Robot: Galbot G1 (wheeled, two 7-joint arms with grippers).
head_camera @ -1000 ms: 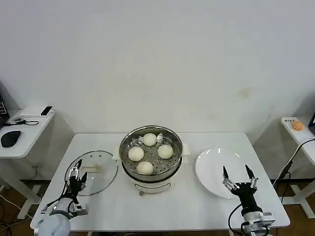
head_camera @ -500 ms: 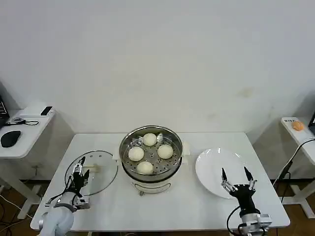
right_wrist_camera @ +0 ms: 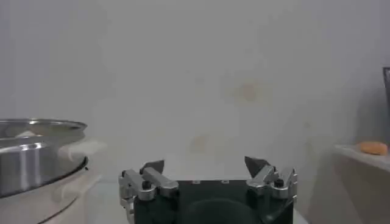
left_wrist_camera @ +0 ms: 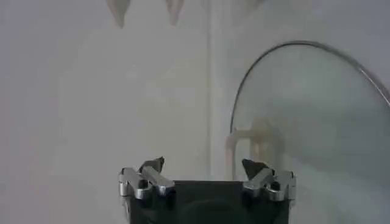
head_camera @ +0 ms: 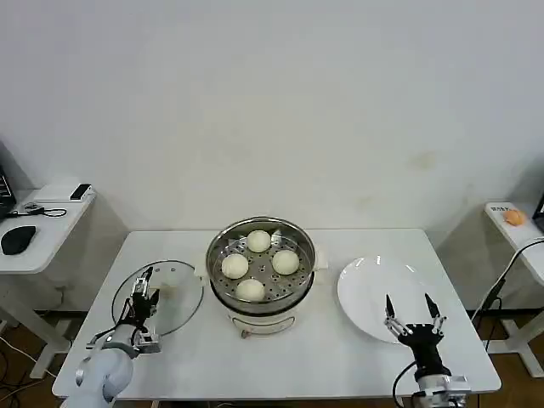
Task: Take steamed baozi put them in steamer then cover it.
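The steamer (head_camera: 260, 299) stands uncovered at the table's middle, with several pale steamed baozi (head_camera: 258, 241) on its perforated tray. Its steel wall (right_wrist_camera: 27, 159) also shows in the right wrist view. A round glass lid (head_camera: 174, 308) with a cream handle (head_camera: 171, 277) lies flat to the steamer's left. My left gripper (head_camera: 144, 285) hovers open over the lid's near part, short of the handle; in the left wrist view the open gripper (left_wrist_camera: 203, 165) faces the lid (left_wrist_camera: 317, 115) and its handle (left_wrist_camera: 256, 139). My right gripper (head_camera: 409, 304) is open and empty over the near edge of a white plate (head_camera: 374, 280), and reads the same in its wrist view (right_wrist_camera: 204, 164).
A small orange object (head_camera: 513, 217) lies on a side shelf at the far right and also appears in the right wrist view (right_wrist_camera: 372, 147). A side desk at the left holds a black mouse (head_camera: 19, 240). The table's front edge runs under both arms, behind the grippers.
My left gripper has moved forward over the lid, toward its handle. My right gripper has drawn slightly back toward the table's near edge, still open.
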